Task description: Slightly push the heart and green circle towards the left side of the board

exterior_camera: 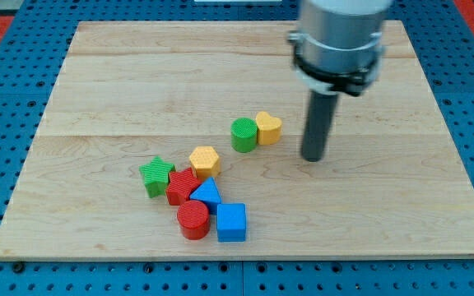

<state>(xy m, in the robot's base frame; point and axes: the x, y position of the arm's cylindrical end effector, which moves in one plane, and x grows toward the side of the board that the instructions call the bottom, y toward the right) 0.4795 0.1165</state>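
A yellow heart (268, 127) lies near the board's middle, touching a green circle (243, 135) on its left. My tip (313, 156) rests on the board a short way to the right of the heart and slightly lower in the view, apart from it. The dark rod rises from the tip to the grey arm body (338, 37) at the view's top.
A cluster lies lower left: a yellow hexagon (205, 160), green star (156, 175), red star-like block (182, 186), blue triangle (206, 194), red circle (193, 220) and blue cube (230, 222). The wooden board (97, 90) sits on a blue pegboard surface.
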